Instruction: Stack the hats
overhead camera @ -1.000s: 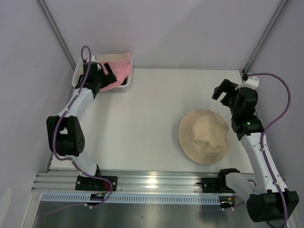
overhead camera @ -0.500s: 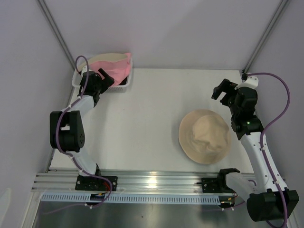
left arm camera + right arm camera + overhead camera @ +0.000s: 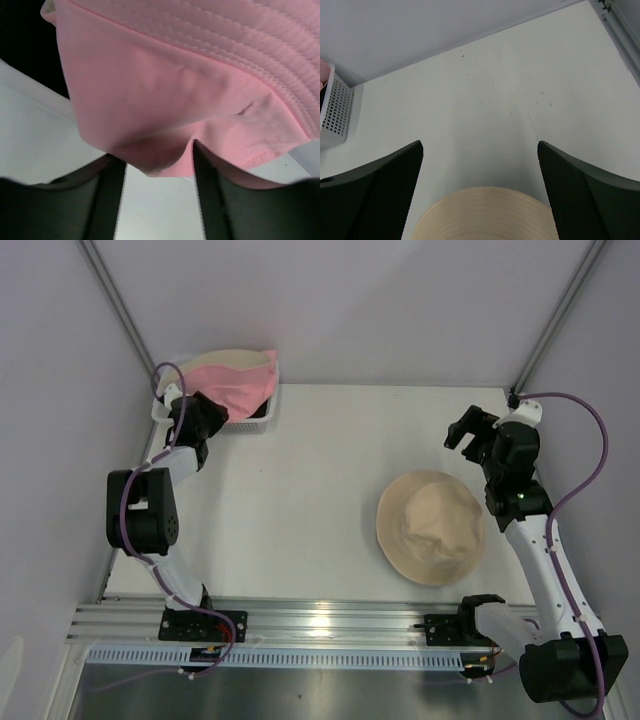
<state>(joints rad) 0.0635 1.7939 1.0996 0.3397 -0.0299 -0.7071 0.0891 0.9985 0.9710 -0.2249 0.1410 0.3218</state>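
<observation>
Reaching into the white basket (image 3: 264, 421) at the far left corner of the table (image 3: 320, 450), the left gripper (image 3: 156, 165) had its jaws partway closed on a fold of the pink hat (image 3: 238, 385). In the left wrist view the pink fabric dipped into the gap only at the fingertips, and the table still showed between the fingers (image 3: 107, 200). The pink hat lay in the basket with the pale underside of its brim showing. The right gripper (image 3: 468, 432) hung over the far right part of the table with its jaws fully apart and holding nothing. The cream hat (image 3: 432, 527) sat flat on the table, crown up, just on the near side of the right gripper and well apart from the basket.
</observation>
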